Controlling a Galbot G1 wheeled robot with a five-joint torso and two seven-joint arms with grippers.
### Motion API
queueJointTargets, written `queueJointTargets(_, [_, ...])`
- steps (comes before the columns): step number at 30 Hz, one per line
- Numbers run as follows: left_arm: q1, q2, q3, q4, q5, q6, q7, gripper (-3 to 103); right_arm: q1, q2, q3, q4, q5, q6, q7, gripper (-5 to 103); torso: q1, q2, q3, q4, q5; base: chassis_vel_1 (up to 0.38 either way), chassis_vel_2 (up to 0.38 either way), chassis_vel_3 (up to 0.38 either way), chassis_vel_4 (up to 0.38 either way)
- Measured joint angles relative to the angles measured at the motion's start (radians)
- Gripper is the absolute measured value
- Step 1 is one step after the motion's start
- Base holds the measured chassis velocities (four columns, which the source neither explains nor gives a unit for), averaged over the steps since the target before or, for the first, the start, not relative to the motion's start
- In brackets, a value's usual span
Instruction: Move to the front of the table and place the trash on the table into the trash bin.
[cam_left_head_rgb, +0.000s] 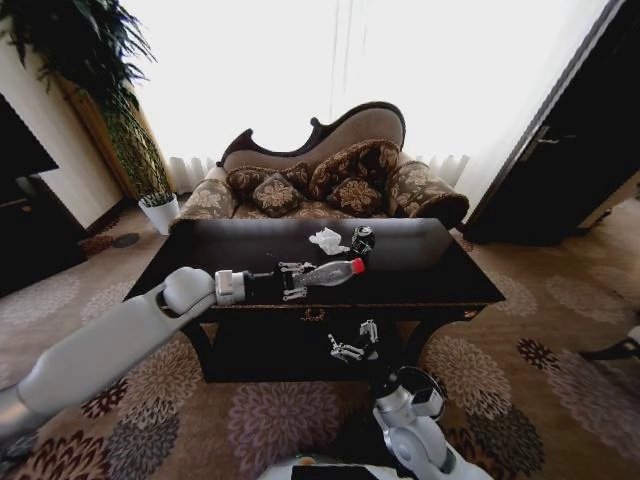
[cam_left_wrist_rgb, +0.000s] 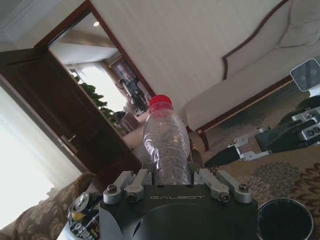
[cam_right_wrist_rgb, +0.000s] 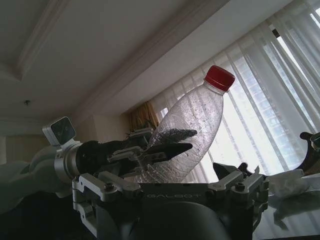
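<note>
My left gripper (cam_left_head_rgb: 297, 281) is shut on the clear crushed plastic bottle (cam_left_head_rgb: 335, 272) with a red cap, holding it over the front part of the dark glossy table (cam_left_head_rgb: 240, 245). The left wrist view shows the bottle (cam_left_wrist_rgb: 166, 145) standing out from between the fingers (cam_left_wrist_rgb: 131, 186). Behind it on the table lie a white crumpled tissue (cam_left_head_rgb: 328, 240) and a dark drink can (cam_left_head_rgb: 362, 240). My right gripper (cam_left_head_rgb: 352, 343) hangs open just in front of the table, with nothing in it. A round black bin (cam_left_wrist_rgb: 285, 219) shows on the carpet under the right wrist.
A patterned sofa (cam_left_head_rgb: 330, 180) stands right behind the table. A white plant pot (cam_left_head_rgb: 160, 212) and a tall plant stand at the back left. A dark cabinet (cam_left_head_rgb: 25, 200) is at the left and a dark door (cam_left_head_rgb: 560, 170) at the right. Flowered carpet lies all around.
</note>
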Motion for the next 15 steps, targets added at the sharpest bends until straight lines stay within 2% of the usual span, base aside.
queueJointTargets(3, [-0.054,-0.036,0.047,0.022,-0.001,0.0,0.004,31,0.002,0.0,0.014,-0.003,0.003,0.0,0.001,100,0.0,0.0,0.0,-0.0003,0.0001,0.0,0.0,0.0,0.0])
queueJointTargets(4, [-0.098,-0.082,0.086,0.04,-0.002,0.001,0.006,31,0.0,0.006,0.038,-0.007,0.005,0.001,0.001,100,0.0,0.0,0.0,-0.0011,-0.0001,0.0,0.0,0.0,0.0])
queueJointTargets(6, [-0.11,-0.103,0.096,0.041,0.001,0.002,0.008,31,-0.002,0.011,0.055,-0.013,0.006,0.005,0.001,100,0.0,0.0,0.0,-0.0011,0.0,0.0,0.0,0.0,0.0])
queueJointTargets(11, [-0.096,-0.095,0.078,0.021,0.019,0.002,0.021,31,0.001,0.013,0.068,-0.035,0.005,0.013,-0.006,100,0.0,0.0,0.0,-0.0004,0.0001,0.0,0.0,0.0,0.0])
queueJointTargets(15, [-0.051,-0.071,0.024,-0.002,0.055,-0.006,0.04,31,0.008,0.018,0.071,-0.059,0.0,0.015,-0.008,100,0.0,0.0,0.0,0.0,-0.0005,0.0,0.0,0.0,0.0])
